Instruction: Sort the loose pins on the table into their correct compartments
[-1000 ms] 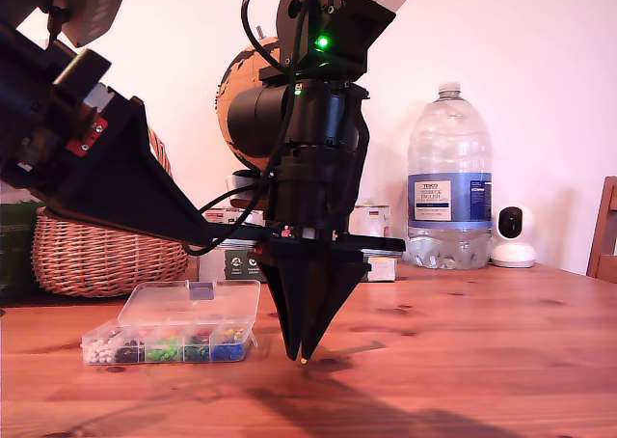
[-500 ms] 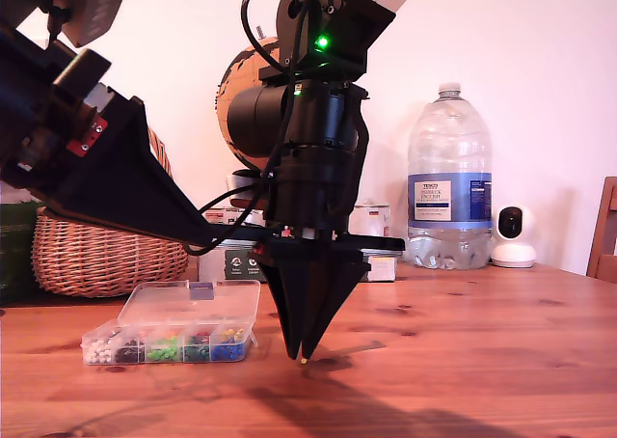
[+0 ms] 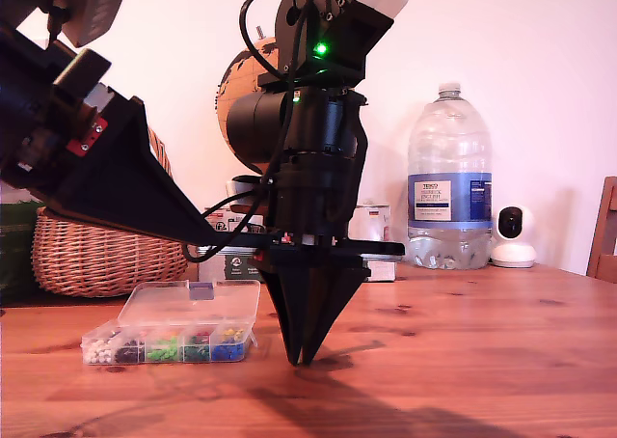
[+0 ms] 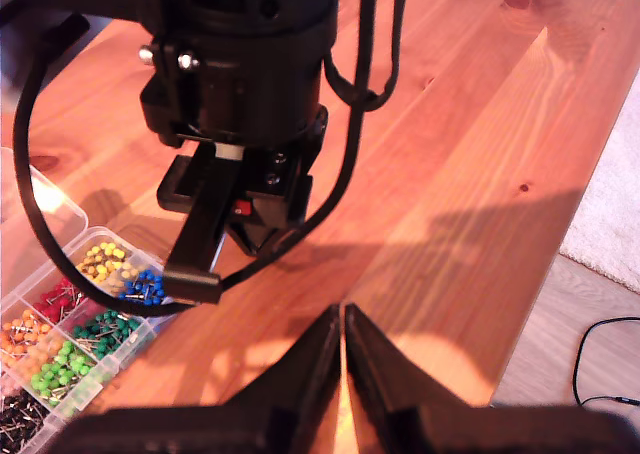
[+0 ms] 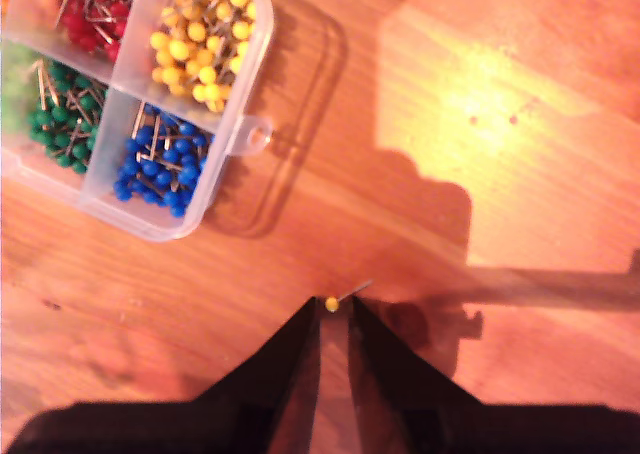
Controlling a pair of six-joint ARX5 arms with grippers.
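Second wrist view: my second tool (image 5: pixel 333 309) slightly parted, yellow pin (image 5: pixel 332 303) at tips on surface (image 5: pixel 520 74). Risk: tiny head squirts sideways if tips close off-centre.

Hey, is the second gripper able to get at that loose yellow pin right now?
Probably yes. My second gripper sits right over the yellow pin, its jaws slightly apart on either side of it, with only bare table around and nothing blocking.
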